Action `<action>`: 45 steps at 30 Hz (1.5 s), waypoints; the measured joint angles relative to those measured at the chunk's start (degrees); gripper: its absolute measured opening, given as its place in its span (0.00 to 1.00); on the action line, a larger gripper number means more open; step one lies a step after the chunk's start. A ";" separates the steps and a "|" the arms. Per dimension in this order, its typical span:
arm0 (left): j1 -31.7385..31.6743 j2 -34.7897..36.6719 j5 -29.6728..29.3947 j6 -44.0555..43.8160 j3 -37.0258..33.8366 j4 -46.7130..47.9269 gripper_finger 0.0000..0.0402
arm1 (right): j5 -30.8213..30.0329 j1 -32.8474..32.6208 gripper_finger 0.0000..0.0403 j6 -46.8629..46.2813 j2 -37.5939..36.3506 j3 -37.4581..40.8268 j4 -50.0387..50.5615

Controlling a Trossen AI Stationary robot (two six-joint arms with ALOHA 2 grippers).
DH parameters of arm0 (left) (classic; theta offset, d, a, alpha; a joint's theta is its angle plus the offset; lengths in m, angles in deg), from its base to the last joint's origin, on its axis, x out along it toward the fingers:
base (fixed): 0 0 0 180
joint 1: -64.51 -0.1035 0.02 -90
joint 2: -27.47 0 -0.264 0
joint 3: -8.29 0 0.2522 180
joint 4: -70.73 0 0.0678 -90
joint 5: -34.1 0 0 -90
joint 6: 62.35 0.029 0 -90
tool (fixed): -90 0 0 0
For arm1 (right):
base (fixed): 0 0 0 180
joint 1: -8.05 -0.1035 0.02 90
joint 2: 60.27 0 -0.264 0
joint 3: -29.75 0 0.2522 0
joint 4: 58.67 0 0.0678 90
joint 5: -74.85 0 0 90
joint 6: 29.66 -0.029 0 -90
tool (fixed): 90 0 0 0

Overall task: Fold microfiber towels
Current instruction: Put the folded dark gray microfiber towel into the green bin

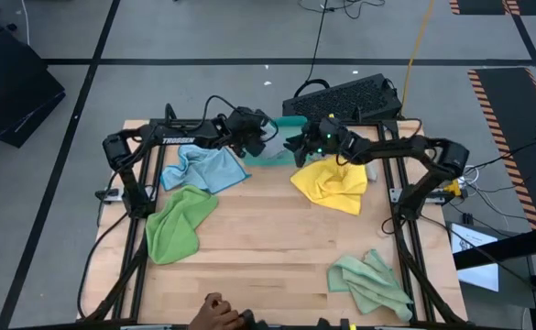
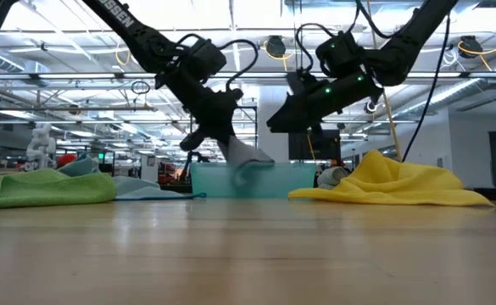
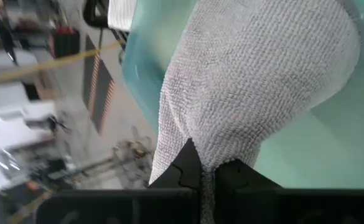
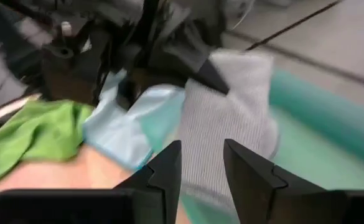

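Note:
A grey towel (image 3: pixel 256 81) hangs from my left gripper (image 3: pixel 206 177), which is shut on it above the teal tray (image 1: pixel 272 158) at the table's far middle. My right gripper (image 4: pixel 200 165) hovers open just to the right of it, its fingers pointing at the towel and apart from it in the low view. A light blue towel (image 1: pixel 208 170) and a green towel (image 1: pixel 180 220) lie crumpled on the left. On the right a yellow towel (image 1: pixel 332 183) lies in a heap. Another green towel (image 1: pixel 368 280) lies near the front right. My left gripper pinches a bunched part of the grey towel (image 3: pixel 210 158) between its two fingers; one layer or several, I cannot tell. The fingers slant down from the table's left. The towel hangs slack below them, and its lower end (image 2: pixel 248 161) dips behind the tray's near wall (image 2: pixel 256 182).
A small grey bundle (image 1: pixel 370 171) lies against the yellow towel's right side. A person's hand (image 1: pixel 217 314) rests at the table's near edge. A black case-like object sits beyond the far edge. Bare wood shows in the table's middle (image 1: pixel 277 238).

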 joint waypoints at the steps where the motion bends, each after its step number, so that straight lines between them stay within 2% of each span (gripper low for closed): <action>1: 0.53 0.02 -0.29 2.41 0.00 -0.30 0.02 | 2.53 1.13 0.31 0.30 -0.20 0.01 0.71; 6: 4.68 1.48 -2.99 10.77 -0.02 -4.68 0.01 | 12.62 5.12 0.45 0.74 -0.25 -0.01 0.45; 11: 7.95 3.06 -5.54 20.90 -0.04 -7.17 0.03 | 18.47 5.54 0.66 1.96 -0.48 -0.01 -3.24; 14: 9.78 3.76 -7.66 24.57 0.04 -9.21 0.02 | 19.38 4.76 0.77 2.26 -1.23 -0.03 -6.41; 18: 12.15 4.84 -9.30 27.37 0.02 -8.71 0.02 | 15.40 3.88 0.86 5.68 -4.12 -0.01 -6.28; 23: 15.12 5.79 -9.28 38.82 0.00 -8.05 0.03 | 15.43 3.95 0.88 9.57 -8.22 -0.09 -4.35; 25: 16.03 5.71 -9.51 41.73 -0.02 -8.17 0.02 | 17.45 4.13 0.88 10.19 -9.35 -0.06 -3.74; 31: 18.03 5.70 -10.48 44.26 -0.02 -8.59 0.03 | 25.18 5.17 0.88 13.00 -10.30 -0.08 0.11; 35: 19.40 5.70 -11.05 45.91 -0.02 -9.41 0.02 | 25.61 6.54 0.88 15.15 -10.30 -0.08 1.02; 41: 20.41 5.70 -11.05 45.66 -0.02 -9.68 0.03 | 26.37 8.54 0.88 11.70 -8.84 -0.10 -0.20; 45: 20.41 5.70 -11.05 45.22 -0.02 -10.92 0.03 | 34.56 8.14 0.88 9.81 -5.10 -0.03 -1.64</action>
